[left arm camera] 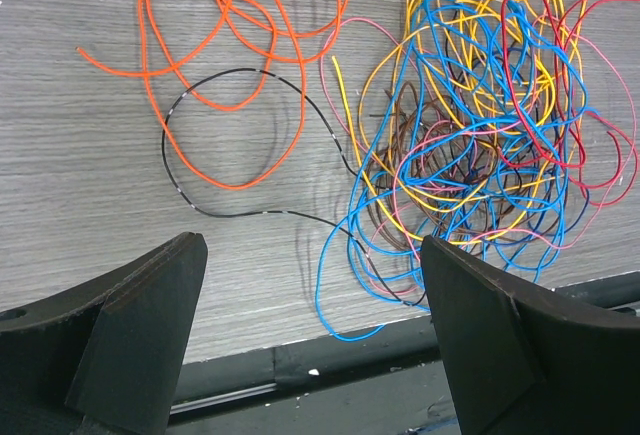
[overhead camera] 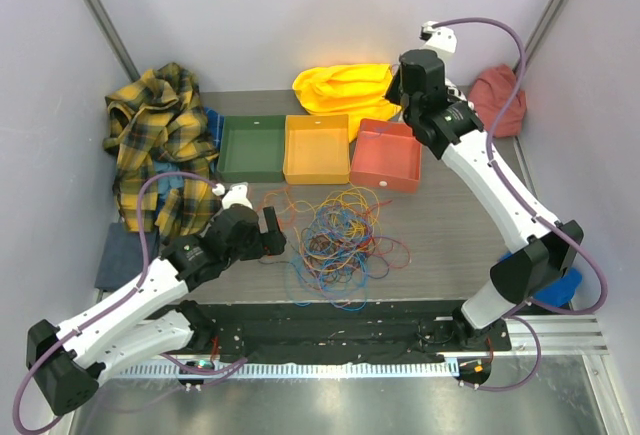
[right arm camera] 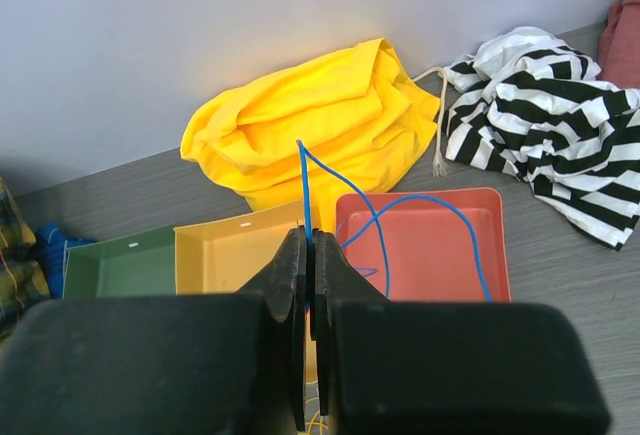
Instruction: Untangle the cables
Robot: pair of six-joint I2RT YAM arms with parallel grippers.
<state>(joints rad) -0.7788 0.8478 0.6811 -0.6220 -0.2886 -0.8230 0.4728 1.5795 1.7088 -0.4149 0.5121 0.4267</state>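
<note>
Right wrist view: the right fingers are clenched on a blue cable above the red tray, with its lower end hidden behind them. The left fingers stand spread near the cables tangled on the surface, and the frame edges cut off the heap.

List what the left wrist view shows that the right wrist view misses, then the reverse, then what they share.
Left wrist only: the open left gripper facing a tangled pile of thin coloured cables, orange loops beside it. Right wrist only: the right gripper shut on one thin blue cable, green plastic tray, yellow plastic tray, red plastic tray, crumpled yellow cloth, striped cloth. Both: grey wood-grain table.
</note>
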